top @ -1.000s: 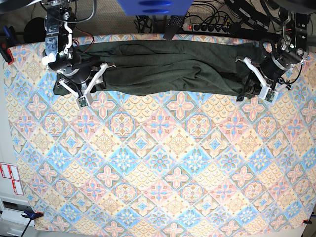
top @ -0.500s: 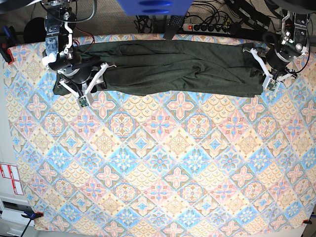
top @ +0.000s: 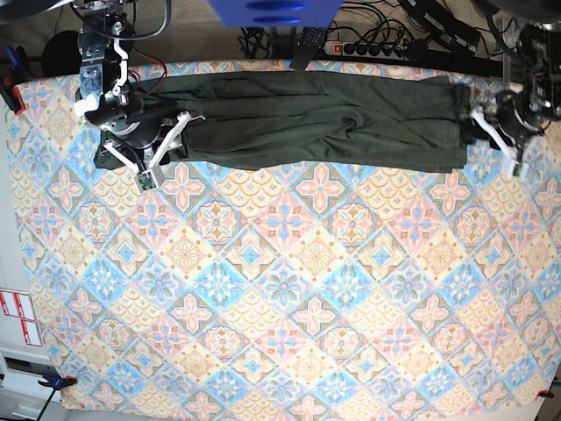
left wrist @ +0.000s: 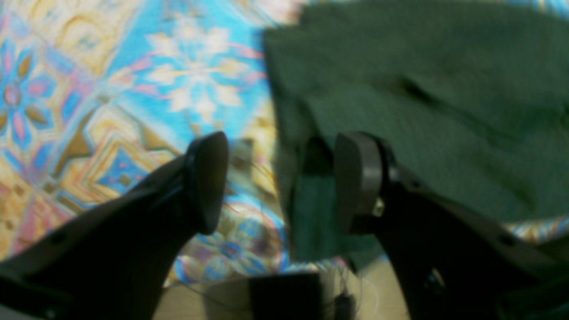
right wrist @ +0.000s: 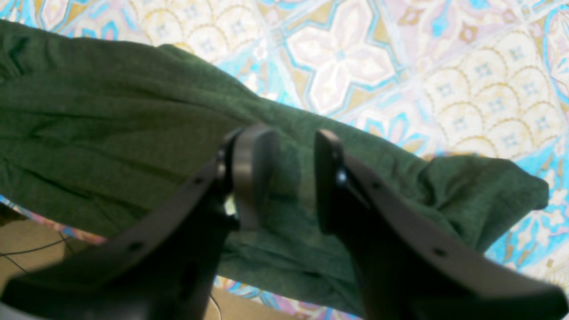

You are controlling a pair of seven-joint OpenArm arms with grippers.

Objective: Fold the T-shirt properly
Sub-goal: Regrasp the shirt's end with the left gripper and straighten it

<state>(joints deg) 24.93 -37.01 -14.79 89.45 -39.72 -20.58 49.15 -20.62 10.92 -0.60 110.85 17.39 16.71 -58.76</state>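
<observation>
Both ends differ; my left gripper gapes, released, beside the T-shirt; my right gripper straddles cloth, grip unclear.

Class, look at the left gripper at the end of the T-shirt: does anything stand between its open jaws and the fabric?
Nothing visible does. The left gripper stands open at the T-shirt edge, over the patterned tablecloth, one finger over the fabric, the other off it.

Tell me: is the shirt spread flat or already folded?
Folded lengthwise: the T-shirt lies as a long narrow band along the table's far edge, layers and creases visible.
</observation>
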